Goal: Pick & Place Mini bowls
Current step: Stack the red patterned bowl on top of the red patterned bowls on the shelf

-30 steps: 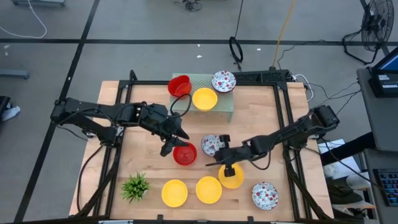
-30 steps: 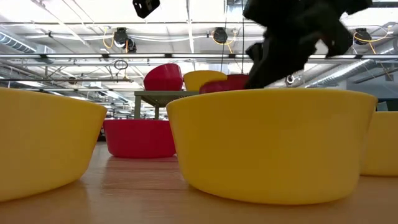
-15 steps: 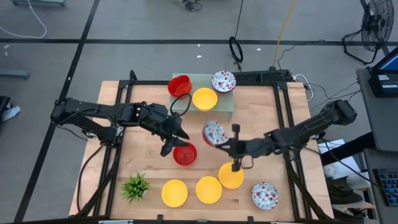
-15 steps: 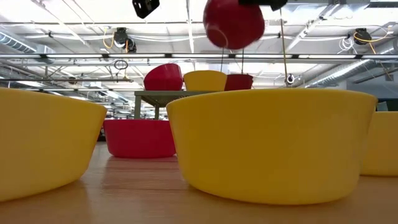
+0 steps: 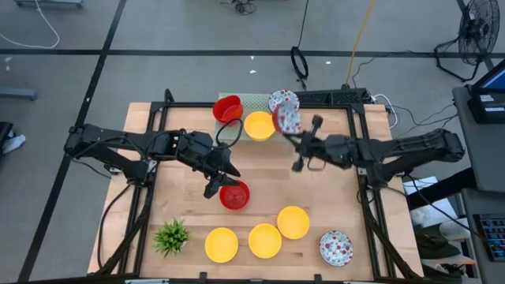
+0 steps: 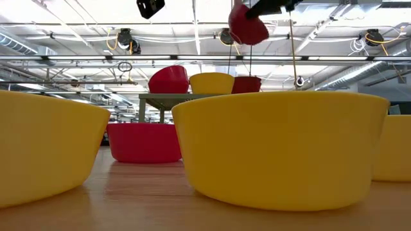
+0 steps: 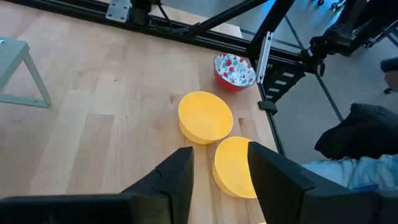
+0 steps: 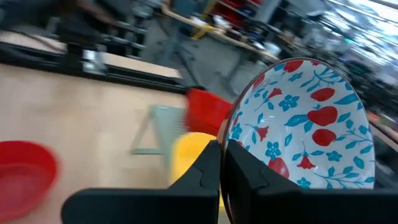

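Note:
My right gripper (image 5: 293, 136) is shut on a white mini bowl with red floral speckles (image 5: 286, 118), high over the table's far part next to the green stand (image 5: 288, 142). The stand carries a red bowl (image 5: 227, 109), a yellow bowl (image 5: 259, 125) and another floral bowl (image 5: 281, 99). My left gripper (image 7: 221, 168) is open and hangs over the table's middle, just left of a red bowl (image 5: 234, 195) that sits on its base. Three yellow bowls (image 5: 264, 241) and a floral bowl (image 5: 336, 247) stand along the near edge. My right gripper pinches the floral bowl's rim (image 8: 225, 138), one finger (image 8: 249, 171) inside the bowl and the other outside. The bowl is lifted clear and tipped on its side, its red underside (image 6: 248, 25) facing left and its painted inside toward the wrist camera.
A small spiky green plant (image 5: 172, 236) stands at the near left corner. A black frame (image 5: 359, 142) runs along the table's sides and far edge. Bare wood lies between the stand and the row of bowls near me.
My right gripper has lifted the floral bowl off the table's middle, where it sat near the red bowl. It has carried the bowl up and toward the far edge, to the stand, and the bowl has tipped from upright onto its side.

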`<action>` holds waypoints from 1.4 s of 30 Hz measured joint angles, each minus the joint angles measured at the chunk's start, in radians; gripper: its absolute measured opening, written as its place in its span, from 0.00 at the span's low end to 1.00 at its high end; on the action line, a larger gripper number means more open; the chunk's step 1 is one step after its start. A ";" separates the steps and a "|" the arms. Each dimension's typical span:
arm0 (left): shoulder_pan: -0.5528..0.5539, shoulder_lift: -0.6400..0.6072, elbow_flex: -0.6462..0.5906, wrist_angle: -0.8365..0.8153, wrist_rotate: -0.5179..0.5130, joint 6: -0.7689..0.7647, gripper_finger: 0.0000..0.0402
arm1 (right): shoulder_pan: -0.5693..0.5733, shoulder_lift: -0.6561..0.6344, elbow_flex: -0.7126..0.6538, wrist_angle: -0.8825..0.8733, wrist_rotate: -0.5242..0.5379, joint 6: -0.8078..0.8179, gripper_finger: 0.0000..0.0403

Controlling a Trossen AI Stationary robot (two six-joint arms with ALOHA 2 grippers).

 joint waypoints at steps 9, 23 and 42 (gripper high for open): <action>0.000 0.000 0.000 0.000 -0.003 0.009 0.38 | -0.232 0.039 0.024 -0.035 -0.089 0.015 0.00; 0.001 0.000 0.000 -0.006 -0.002 0.019 0.38 | -0.356 0.205 0.210 -0.240 -0.083 0.070 0.00; 0.001 0.000 0.000 -0.011 -0.001 0.046 0.38 | -0.368 0.290 0.210 -0.236 -0.085 0.065 0.00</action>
